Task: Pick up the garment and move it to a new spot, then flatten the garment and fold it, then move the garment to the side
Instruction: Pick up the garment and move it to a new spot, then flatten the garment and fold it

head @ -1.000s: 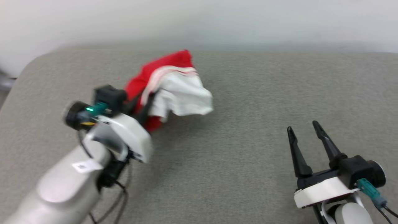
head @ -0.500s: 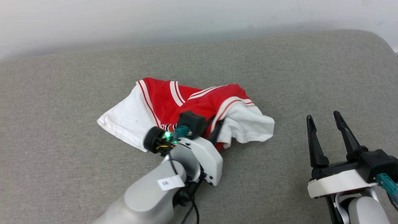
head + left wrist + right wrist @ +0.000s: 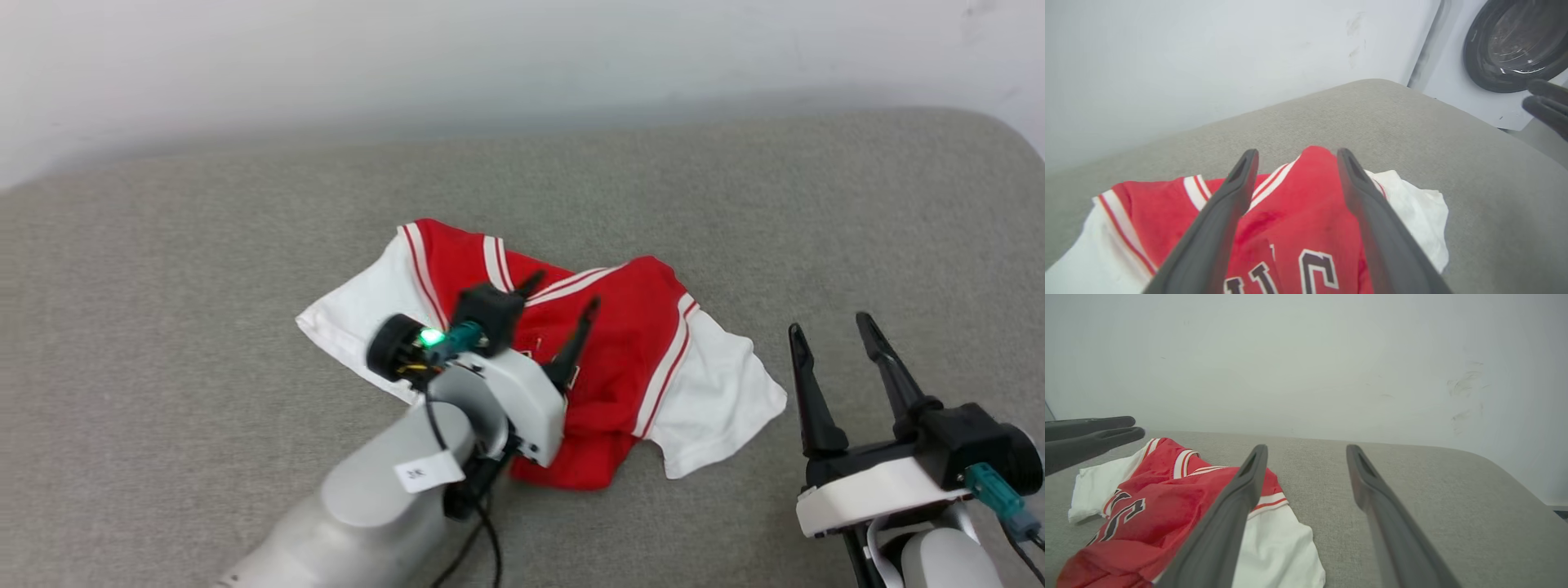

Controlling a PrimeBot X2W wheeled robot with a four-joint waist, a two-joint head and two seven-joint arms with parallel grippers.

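Note:
The garment (image 3: pixel 629 359), a red jersey T-shirt with white sleeves and striped trim, lies rumpled on the grey cushion (image 3: pixel 204 245). Dark lettering shows on its chest (image 3: pixel 1314 265). My left gripper (image 3: pixel 563 294) hovers just above the shirt's red middle with its fingers spread and nothing between them; the left wrist view has red cloth (image 3: pixel 1294 204) below the open fingers. My right gripper (image 3: pixel 829 327) stands open to the right of the shirt's white sleeve (image 3: pixel 718 408), apart from it. In the right wrist view the garment (image 3: pixel 1155 498) lies at lower left, and my left gripper's fingers (image 3: pixel 1090 435) reach in from the left edge.
The grey cushion ends at a pale wall (image 3: pixel 522 65) behind and rounds off at the far right (image 3: pixel 1004 139). A white washing machine with a dark round door (image 3: pixel 1511 45) stands beyond the cushion's edge in the left wrist view.
My left gripper has let go of the garment and opened. The shirt has dropped and spread flatter on the cushion. The head camera has shifted; the right gripper stays open.

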